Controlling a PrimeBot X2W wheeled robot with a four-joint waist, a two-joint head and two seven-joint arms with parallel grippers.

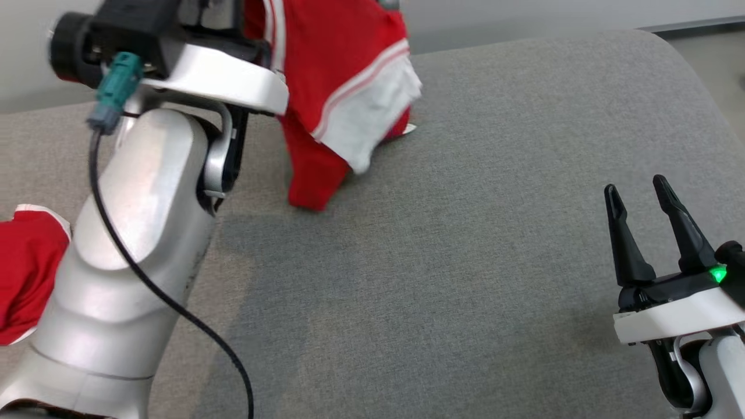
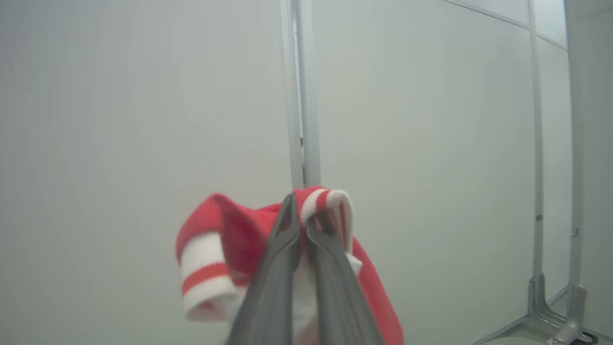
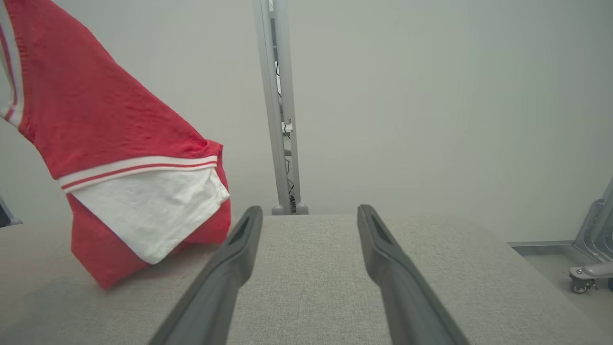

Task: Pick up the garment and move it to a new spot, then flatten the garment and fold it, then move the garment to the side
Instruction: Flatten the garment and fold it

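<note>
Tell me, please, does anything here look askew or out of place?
The red-and-white garment hangs bunched from the left end effector, its lowest corner seemingly touching the grey cushion; nothing looks damaged.

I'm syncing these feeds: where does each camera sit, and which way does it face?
Head view: on the head, looking down at the grey surface; left forearm, open right tool show.
Left wrist view: on that wrist, facing the wall along the left tool, shut on the garment.
Right wrist view: on that wrist, facing across the surface; its spread fingers show.
Shared: garment and wall post in both wrist views.
</note>
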